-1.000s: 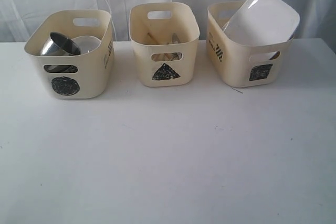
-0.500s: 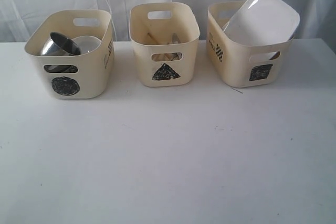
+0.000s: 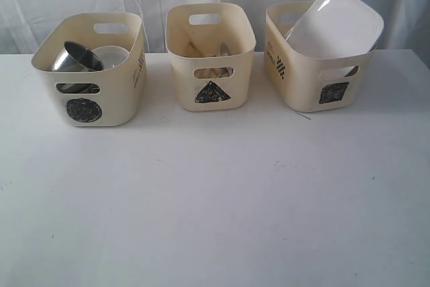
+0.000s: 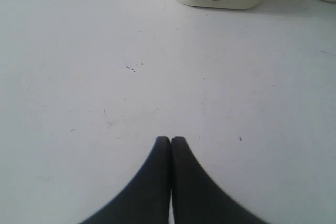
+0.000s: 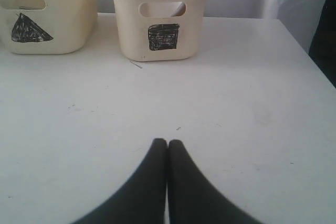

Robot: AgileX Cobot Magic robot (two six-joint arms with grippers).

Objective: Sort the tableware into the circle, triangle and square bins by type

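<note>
Above table (image 4: 79, 77), left gripper (image 4: 171, 140), right gripper (image 5: 167, 141) both closed tight; plate (image 3: 334, 25) tilted in square bin (image 3: 304, 91).

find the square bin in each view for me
Exterior view: the square bin is the rightmost of three, with the white plate leaning in it.
Right wrist view: ahead of the right gripper, beside the triangle bin.
Left wrist view: not in it.
Shared landmark: the triangle bin, its neighbour in both views.
</note>
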